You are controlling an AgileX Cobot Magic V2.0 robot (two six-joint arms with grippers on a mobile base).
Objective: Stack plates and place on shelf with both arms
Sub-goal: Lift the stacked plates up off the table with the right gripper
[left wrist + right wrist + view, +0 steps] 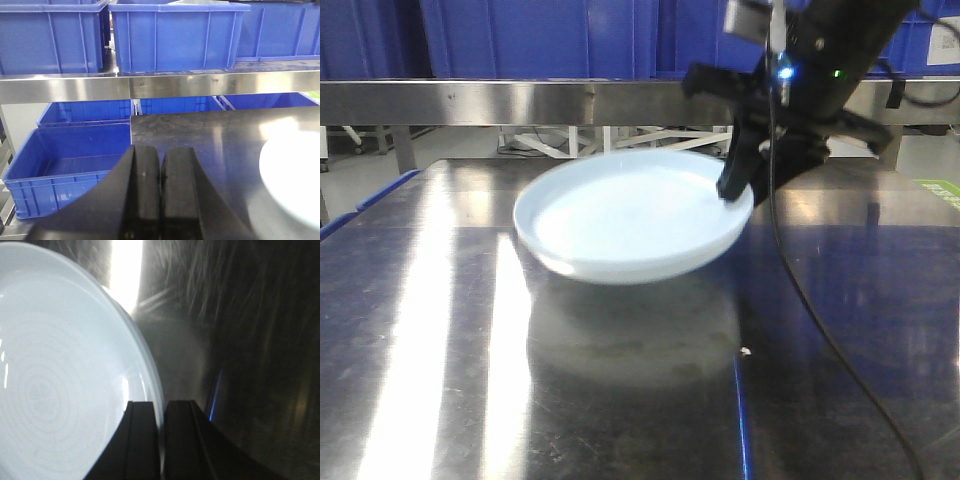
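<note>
Right hand [161, 412] clamped on plate [630, 215] rim; plate aloft over desk [840, 300], short of shelf [520, 100]. Left hand [161, 185] fingers together, empty. Risk: single-edge pinch on glossy rim slips, plate tilts, drops onto desk.

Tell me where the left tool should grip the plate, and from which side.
Pinch the plate at its free left rim, coming from the robot's left, opposite the right tool clamped on the right rim. It is shallow, so likely only the low upturned edge offers a pinch. Open the shut left tool first.
</note>
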